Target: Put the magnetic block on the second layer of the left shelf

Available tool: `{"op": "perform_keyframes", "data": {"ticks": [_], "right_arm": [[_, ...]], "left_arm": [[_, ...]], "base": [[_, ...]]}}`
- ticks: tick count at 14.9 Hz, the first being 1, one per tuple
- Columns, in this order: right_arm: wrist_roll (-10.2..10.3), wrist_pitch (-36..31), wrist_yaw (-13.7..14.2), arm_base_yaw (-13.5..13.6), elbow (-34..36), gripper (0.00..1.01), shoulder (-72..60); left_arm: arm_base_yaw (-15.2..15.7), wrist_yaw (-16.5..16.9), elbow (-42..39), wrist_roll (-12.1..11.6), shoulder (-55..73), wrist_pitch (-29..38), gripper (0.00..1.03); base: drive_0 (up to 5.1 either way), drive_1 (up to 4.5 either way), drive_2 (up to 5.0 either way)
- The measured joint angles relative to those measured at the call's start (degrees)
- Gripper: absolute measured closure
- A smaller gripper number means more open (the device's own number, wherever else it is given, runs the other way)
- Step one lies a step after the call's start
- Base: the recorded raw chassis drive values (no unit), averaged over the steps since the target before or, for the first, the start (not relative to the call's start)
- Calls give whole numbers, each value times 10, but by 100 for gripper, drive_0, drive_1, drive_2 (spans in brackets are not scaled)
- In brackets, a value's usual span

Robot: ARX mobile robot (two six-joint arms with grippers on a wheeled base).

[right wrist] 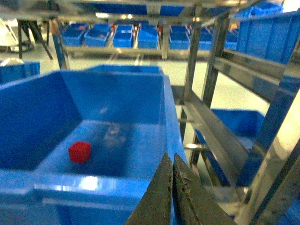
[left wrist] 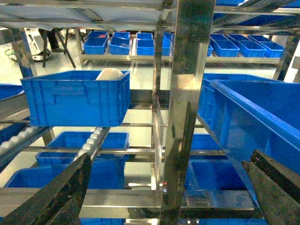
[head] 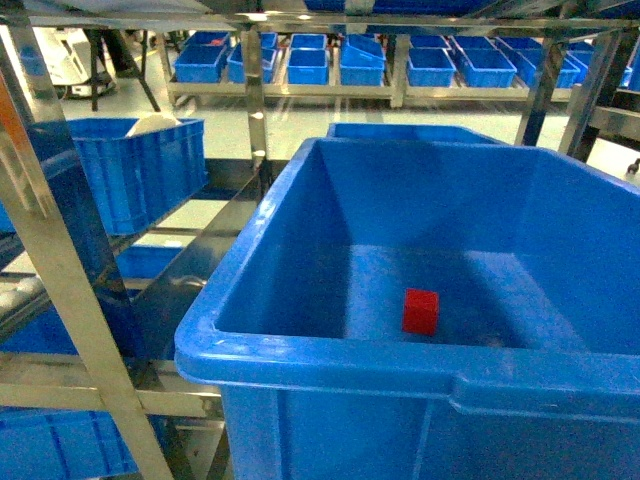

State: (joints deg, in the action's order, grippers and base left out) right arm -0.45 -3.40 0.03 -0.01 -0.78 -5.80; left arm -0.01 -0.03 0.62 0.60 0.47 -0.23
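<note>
Block first: in the head view the small red cube sits on the floor of the big blue tub, closer to the tub's front wall than its back, a little right of the middle. No gripper touches it, and no arm shows in this view. The tub rests on a steel rack tier. If this tier is the left shelf's second layer, I think the job is about done, with only pulling the arms away left. To the left stands a shiny post, and beyond it a ribbed crate on another tier.

In the left wrist view the left gripper is spread wide and holds nothing. A steel post stands right in front of it. The tub's wall is at the right edge.

In the right wrist view the right gripper is pinched closed with nothing in it, hanging just outside the tub's front right corner. The block lies near the tub's front left side.

The room has a pale floor and a far rack full of blue bins.
</note>
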Motion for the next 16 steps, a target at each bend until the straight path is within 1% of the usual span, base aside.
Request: {"op": "perform_keyframes", "data": {"ticks": [1, 2, 3, 5, 7, 8, 12, 14, 15, 16], "right_arm": [[0, 32, 0, 0, 0, 99, 56], [0, 28, -1, 0, -2, 99, 55], [0, 42, 0, 0, 0, 98, 56], [0, 34, 0, 0, 0, 79, 56], [0, 37, 0, 0, 0, 63, 56], [0, 37, 0, 0, 0, 61, 56], [0, 37, 0, 0, 0, 45, 56], [0, 37, 0, 0, 0, 26, 56], [0, 37, 0, 0, 0, 2, 56], [0, 37, 0, 0, 0, 3, 56]], "left_arm": [[0, 0, 0, 0, 0, 0, 5], [0, 0, 0, 0, 0, 0, 5], [0, 0, 0, 0, 0, 0, 5], [0, -1, 0, 0, 0, 0, 5], [0, 0, 0, 0, 0, 0, 5], [0, 0, 0, 0, 0, 0, 5], [0, 0, 0, 0, 0, 0, 5], [0, 0, 0, 0, 0, 0, 5], [0, 0, 0, 0, 0, 0, 5], [0, 0, 0, 0, 0, 0, 5]], "base": [[0, 0, 0], [0, 0, 0], [0, 0, 0], [0, 0, 0], [0, 0, 0], [0, 0, 0], [0, 0, 0], [0, 0, 0], [0, 0, 0], [0, 0, 0]]}}
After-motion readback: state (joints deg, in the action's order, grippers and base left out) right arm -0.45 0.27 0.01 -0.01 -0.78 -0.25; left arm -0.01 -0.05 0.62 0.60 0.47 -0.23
